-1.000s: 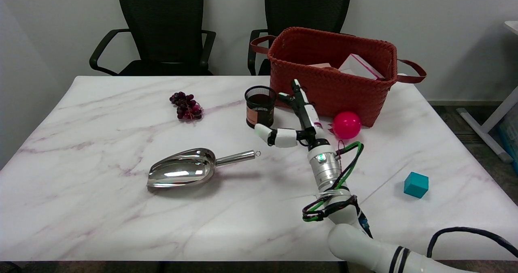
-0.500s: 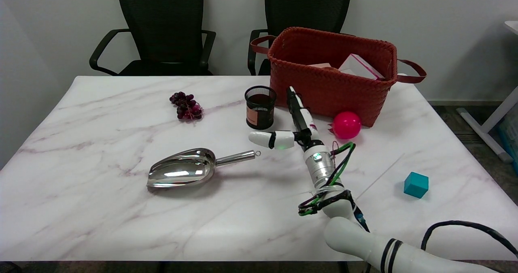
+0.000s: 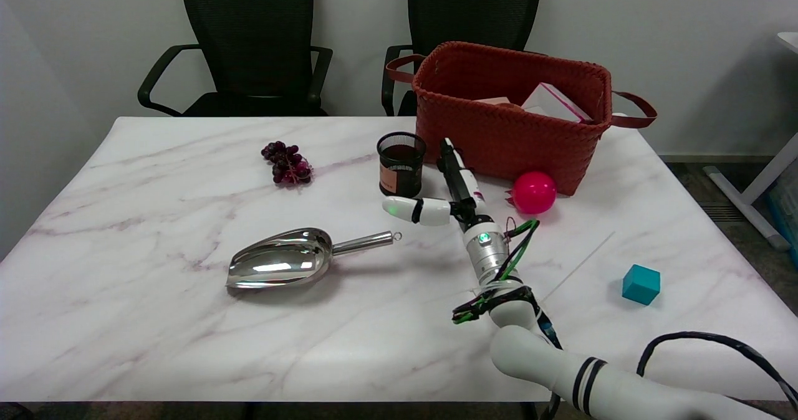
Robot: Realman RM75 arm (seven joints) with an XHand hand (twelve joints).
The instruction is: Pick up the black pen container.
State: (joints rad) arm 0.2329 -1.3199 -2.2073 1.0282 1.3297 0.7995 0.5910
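The black pen container stands upright on the white marble-patterned bench, toward the far side, just left of the red woven basket. Behind the bench two black office chairs stand before a pale wall.

My right hand sits just to the right of the container and in front of it, spread wide and holding nothing: the thumb reaches left below the container's base, and the other fingers point away from me between the container and the basket. Whether any finger touches the mesh I cannot tell from this angle.

The container's inside looks dark; the basket holds a white-and-pink box. A pink ball lies against the basket's front. Farther out lie grapes, a steel scoop and a teal cube.
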